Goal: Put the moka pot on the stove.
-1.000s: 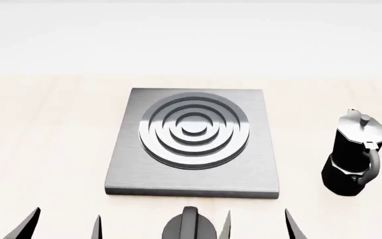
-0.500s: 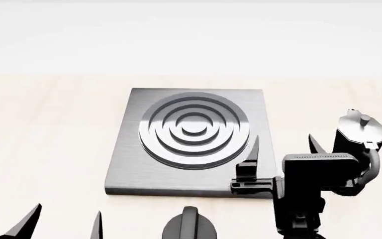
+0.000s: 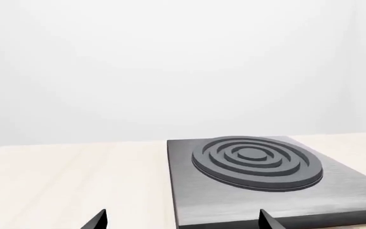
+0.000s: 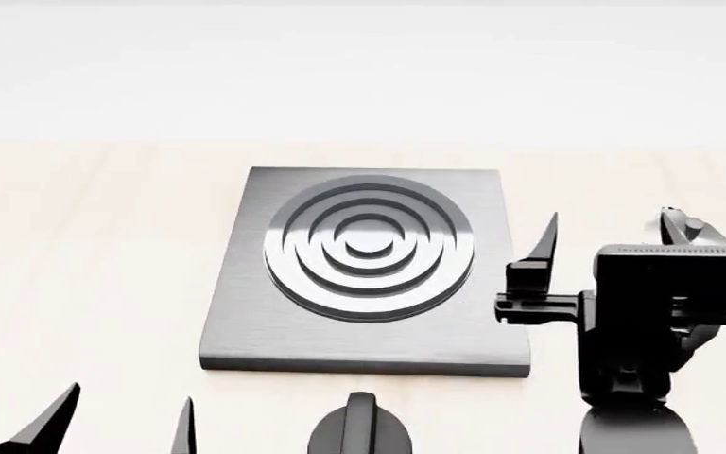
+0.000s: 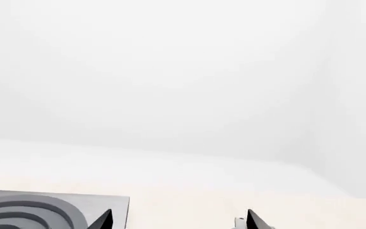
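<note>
The stove (image 4: 363,255), a dark grey square plate with raised rings, lies flat mid-table. To its right stands the moka pot (image 4: 691,230); only its silver lid shows, because my right arm covers its black body. My right gripper (image 4: 605,236) is open above the table between the stove's right edge and the pot, with one finger (image 4: 543,248) over the stove's edge. In the right wrist view the gripper (image 5: 179,222) holds nothing, and the pot's lid knob (image 5: 239,222) peeks beside one fingertip. My left gripper (image 4: 117,424) is open and empty at the near left.
A squat black round knob (image 4: 360,430) sits at the table's near edge, in front of the stove. The light wooden table (image 4: 86,284) runs back to a plain white wall. The left wrist view shows the stove (image 3: 253,176) ahead of the open left gripper (image 3: 181,223).
My right arm has risen into the head view and swung right and away from me, from the near edge to in front of the moka pot, hiding its body. The left gripper has barely moved.
</note>
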Available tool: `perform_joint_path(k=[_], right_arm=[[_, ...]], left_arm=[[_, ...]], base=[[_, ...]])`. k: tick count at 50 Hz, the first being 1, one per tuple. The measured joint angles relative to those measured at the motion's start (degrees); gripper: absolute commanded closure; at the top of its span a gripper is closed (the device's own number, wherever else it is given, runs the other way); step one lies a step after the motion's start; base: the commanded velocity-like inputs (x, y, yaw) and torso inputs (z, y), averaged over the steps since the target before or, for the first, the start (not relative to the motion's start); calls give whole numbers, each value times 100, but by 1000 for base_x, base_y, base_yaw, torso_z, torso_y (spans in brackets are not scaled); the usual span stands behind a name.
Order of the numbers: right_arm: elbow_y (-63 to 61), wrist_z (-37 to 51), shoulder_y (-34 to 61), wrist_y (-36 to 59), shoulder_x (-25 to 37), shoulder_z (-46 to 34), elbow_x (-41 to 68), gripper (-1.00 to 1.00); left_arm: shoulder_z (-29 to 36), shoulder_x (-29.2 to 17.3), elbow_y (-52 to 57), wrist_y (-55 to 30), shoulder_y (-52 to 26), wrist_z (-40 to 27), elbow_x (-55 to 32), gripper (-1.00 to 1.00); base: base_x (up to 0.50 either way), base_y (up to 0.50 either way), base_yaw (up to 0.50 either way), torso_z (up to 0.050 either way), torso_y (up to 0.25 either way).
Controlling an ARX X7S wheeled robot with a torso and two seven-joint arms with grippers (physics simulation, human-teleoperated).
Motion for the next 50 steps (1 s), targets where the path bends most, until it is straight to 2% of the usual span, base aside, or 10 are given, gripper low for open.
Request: perform_joint_path(k=[30, 50], right_arm=[[-942, 274, -234, 757, 563, 316, 231, -100], [-678, -364, -392, 861, 753, 748, 1048, -100]], left_arm=[[18, -52, -45, 15, -49, 5, -111, -100], [16, -88, -64, 36, -55, -14, -176, -100]], base=[[0, 0, 0, 0, 0], [0, 0, 0, 0, 0]])
